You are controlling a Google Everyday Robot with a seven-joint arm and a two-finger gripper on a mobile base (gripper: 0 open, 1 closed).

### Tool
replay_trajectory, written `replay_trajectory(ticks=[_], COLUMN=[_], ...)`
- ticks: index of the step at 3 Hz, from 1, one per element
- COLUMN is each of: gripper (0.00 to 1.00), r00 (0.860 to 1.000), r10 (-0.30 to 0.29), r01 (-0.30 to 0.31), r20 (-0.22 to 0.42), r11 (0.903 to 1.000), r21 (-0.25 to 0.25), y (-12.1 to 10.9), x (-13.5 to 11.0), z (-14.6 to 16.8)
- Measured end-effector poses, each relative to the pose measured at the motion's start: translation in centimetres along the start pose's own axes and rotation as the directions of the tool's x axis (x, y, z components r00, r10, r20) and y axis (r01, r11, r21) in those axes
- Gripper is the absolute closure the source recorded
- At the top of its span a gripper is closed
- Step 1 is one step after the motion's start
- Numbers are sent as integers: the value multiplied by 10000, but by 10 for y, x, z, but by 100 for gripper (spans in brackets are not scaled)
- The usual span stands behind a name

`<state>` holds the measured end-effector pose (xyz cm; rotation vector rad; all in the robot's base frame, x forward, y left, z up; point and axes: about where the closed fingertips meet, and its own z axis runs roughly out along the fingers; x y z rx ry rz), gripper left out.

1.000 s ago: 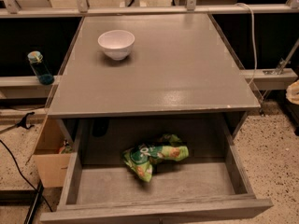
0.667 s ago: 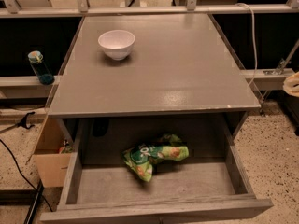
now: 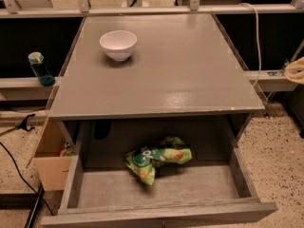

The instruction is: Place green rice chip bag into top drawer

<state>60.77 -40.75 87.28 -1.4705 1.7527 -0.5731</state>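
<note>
Bowl point(image 3: 118, 44) on tabletop point(image 3: 180, 75), green rice chip bag point(image 3: 156, 156) in top drawer point(image 3: 190, 186) (jaws partly seen at right edge)

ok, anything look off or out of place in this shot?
Nothing stands out. The green rice chip bag lies crumpled inside the open top drawer, nothing spilled. The white bowl sits upright on the table. The gripper is partly in view at the right edge.

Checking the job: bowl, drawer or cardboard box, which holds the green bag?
The drawer: the green bag lies on its floor. The bowl looks empty; no bag shows in the cardboard box. The gripper is partly in view at the right edge.
</note>
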Motion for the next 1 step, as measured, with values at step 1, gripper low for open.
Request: replay_trajectory(ticks=[1], gripper=[51], r00=[10000], r10=[0], r01=[0], r20=[3], r11=[10000], r21=[-12], y=[1], x=[0], z=[0])
